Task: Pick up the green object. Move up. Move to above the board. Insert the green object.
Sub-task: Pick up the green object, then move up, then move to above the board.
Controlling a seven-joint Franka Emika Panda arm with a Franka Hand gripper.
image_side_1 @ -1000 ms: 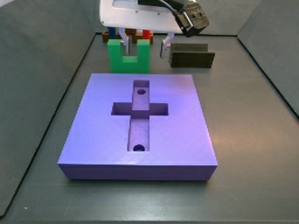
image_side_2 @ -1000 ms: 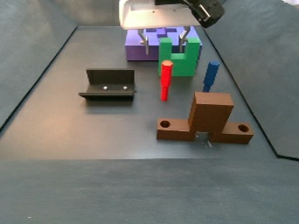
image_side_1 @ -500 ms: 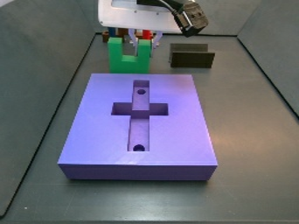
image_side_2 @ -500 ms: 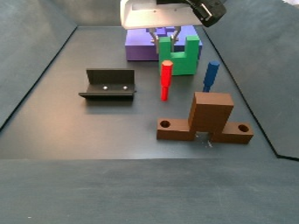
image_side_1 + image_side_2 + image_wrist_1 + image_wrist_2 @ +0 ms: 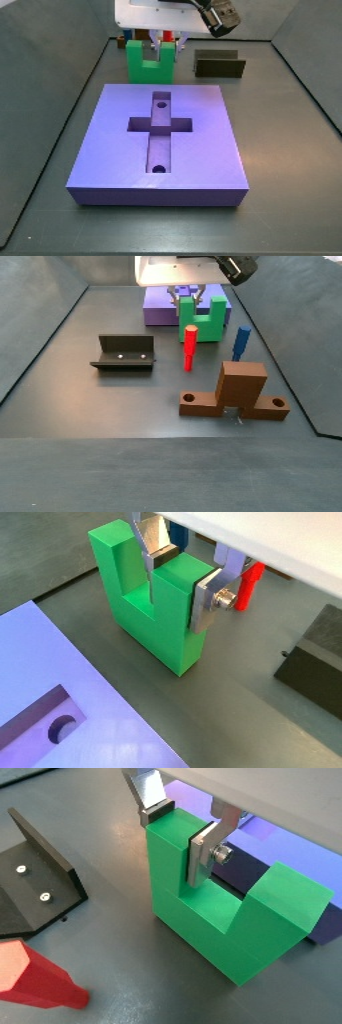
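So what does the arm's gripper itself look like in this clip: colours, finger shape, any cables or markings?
The gripper, down at the green object, has two flat silver plate fingers with dark pads and a small screw head on one plate. In both side views its body is a white box with a black camera module mounted beside it. A black cable curves from the body to the camera module; no markings are discernible.

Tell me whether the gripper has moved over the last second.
Yes. In a side view the gripper has closed, its fingers now straddling a prong of the green object, beyond the board.
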